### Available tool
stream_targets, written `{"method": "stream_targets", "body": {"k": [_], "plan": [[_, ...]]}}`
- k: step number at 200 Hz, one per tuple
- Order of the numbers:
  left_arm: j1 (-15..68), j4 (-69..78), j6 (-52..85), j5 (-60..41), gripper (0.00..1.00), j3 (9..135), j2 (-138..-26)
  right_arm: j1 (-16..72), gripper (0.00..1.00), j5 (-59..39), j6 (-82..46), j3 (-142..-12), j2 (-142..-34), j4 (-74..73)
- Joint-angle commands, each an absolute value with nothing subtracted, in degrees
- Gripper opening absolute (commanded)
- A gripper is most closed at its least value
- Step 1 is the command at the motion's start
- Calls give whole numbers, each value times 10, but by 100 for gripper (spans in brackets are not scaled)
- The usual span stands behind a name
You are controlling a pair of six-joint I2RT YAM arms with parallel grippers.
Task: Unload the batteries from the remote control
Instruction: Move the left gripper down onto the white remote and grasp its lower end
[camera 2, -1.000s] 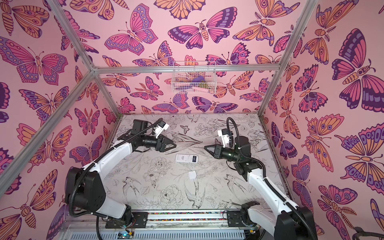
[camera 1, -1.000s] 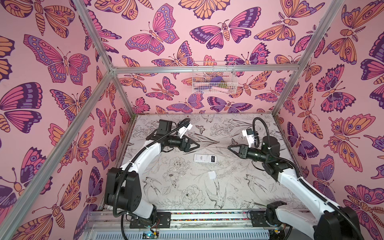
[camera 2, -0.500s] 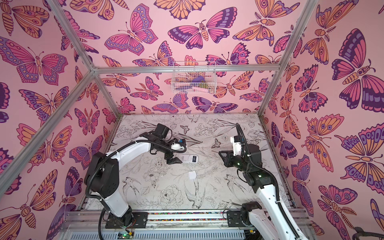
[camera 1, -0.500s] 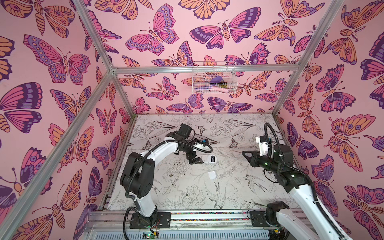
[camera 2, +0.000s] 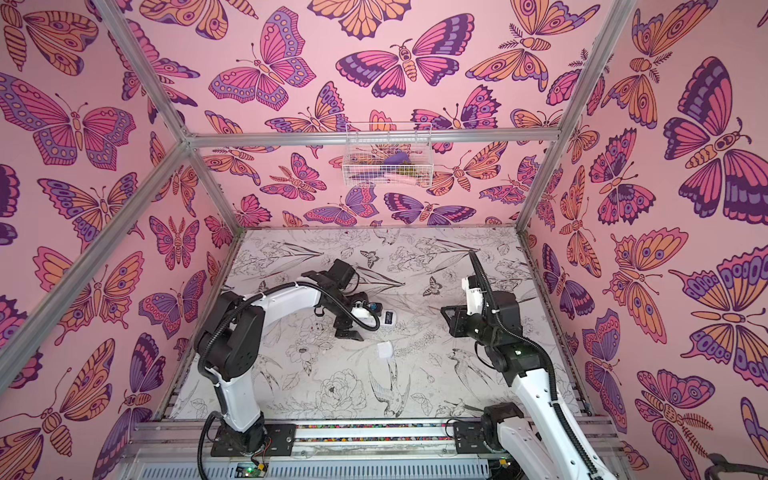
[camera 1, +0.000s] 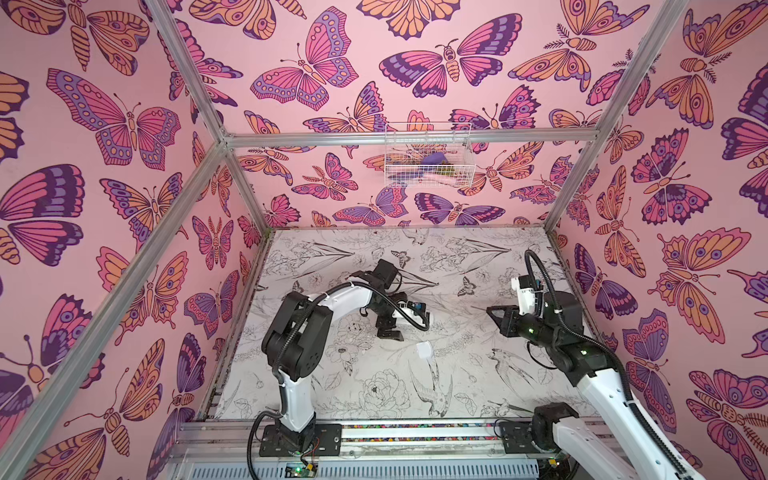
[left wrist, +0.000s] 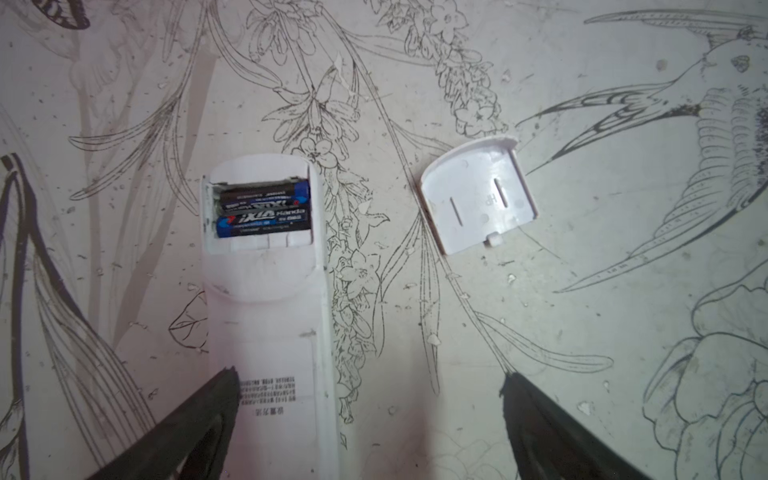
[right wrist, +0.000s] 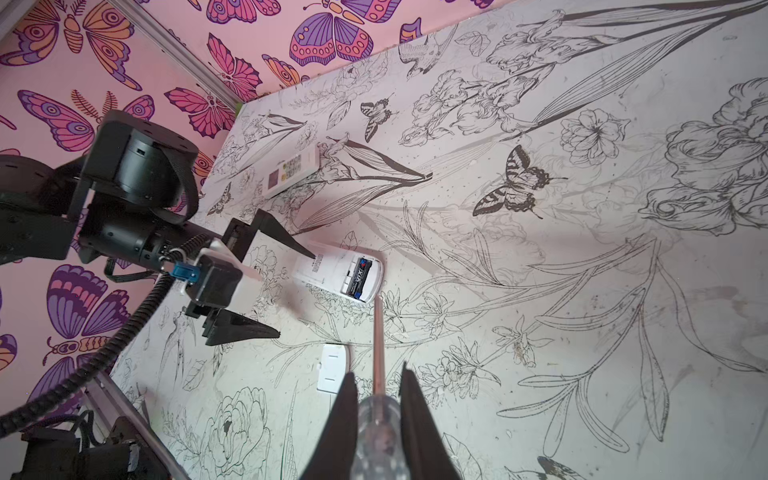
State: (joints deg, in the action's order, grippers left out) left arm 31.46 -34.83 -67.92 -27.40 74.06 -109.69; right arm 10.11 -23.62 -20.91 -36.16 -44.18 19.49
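Two batteries (left wrist: pixel 264 210) sit side by side in the open bay of the remote (camera 2: pixel 388 320), centre of frame in a top view. The cover (camera 2: pixel 385 350) lies loose just below it. Left gripper (left wrist: pixel 370 378) is spread wide over the remote's label end, one fingertip possibly touching it. Right gripper (right wrist: pixel 377 372), at mid-right in the top views, pinches a screwdriver (right wrist: pixel 378 328) whose shaft points toward the remote.
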Motion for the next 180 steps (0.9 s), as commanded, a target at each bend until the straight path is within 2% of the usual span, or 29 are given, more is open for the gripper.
{"method": "stream_targets", "body": {"k": [1,31,80,158,180], "plan": [[320,-362,-679,-252,100,770,-1124,98,2,-248,-198,-361,-446,191],[321,-364,-625,-243,100,817,-1156,98,2,-261,-200,-358,-457,183],[321,-385,-619,-241,96,853,-1203,98,2,-268,-203,-357,-465,178],[323,-412,-638,-206,75,862,-1231,98,2,-279,-205,-356,-476,170],[323,-412,-646,-194,62,857,-1230,98,2,-283,-202,-355,-477,169]]}}
